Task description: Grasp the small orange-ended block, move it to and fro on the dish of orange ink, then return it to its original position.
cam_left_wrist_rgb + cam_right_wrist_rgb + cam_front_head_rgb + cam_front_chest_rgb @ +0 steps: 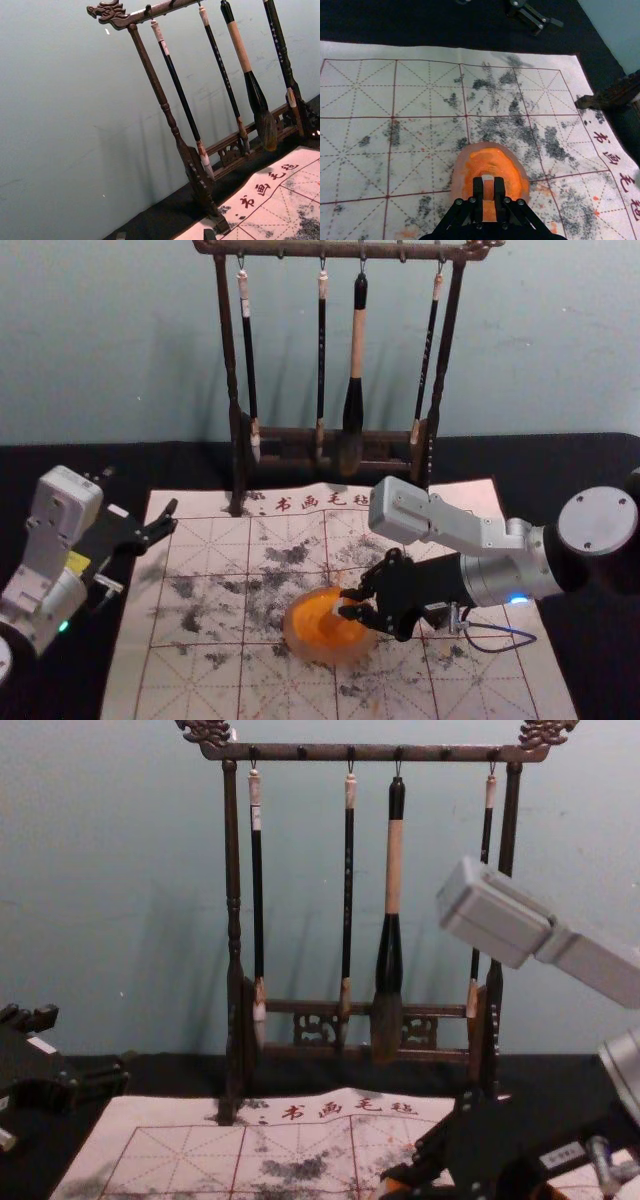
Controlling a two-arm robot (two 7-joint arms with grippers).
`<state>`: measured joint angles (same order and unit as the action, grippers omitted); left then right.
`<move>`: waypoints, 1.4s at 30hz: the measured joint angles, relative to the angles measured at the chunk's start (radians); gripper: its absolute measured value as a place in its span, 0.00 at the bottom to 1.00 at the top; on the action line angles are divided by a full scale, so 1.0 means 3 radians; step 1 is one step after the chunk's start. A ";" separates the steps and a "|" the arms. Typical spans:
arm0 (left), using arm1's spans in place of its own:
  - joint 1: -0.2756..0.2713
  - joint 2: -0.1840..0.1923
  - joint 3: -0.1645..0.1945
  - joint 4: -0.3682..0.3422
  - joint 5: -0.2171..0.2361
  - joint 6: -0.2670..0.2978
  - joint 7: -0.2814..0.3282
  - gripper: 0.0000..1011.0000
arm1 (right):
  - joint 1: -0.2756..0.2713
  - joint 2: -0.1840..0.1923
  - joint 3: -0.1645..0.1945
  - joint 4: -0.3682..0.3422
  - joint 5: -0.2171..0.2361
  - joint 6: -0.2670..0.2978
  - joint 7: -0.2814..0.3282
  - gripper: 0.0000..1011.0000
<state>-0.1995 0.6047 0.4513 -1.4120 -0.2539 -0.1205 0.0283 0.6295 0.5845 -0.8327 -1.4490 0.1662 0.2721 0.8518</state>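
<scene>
Dish [459, 172] on the mat [190, 665] holds smeared orange ink [492, 159]; block [488, 191], pale-topped and orange below, pinched in the jaws of the right gripper [346, 606], over the dish, seemingly touching ink; left gripper [139, 494] beyond the mat's left edge, jaws spread

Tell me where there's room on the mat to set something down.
Bare: the mat's near left corner, left of the dish, and its near right corner, in front of the right pincer. Crowded: the dish, where that pincer holds the block; the far edge, by the rack; the far left, by the left pincer.
</scene>
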 joint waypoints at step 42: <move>0.0000 0.0000 0.0000 0.0000 0.0000 0.0000 0.0000 0.99 | 0.0018 0.0143 -0.0027 -0.0212 -0.0013 0.0131 0.0054 0.11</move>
<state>-0.1996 0.6047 0.4513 -1.4120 -0.2539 -0.1205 0.0283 0.6349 0.6274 -0.8408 -1.5126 0.1621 0.3115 0.8681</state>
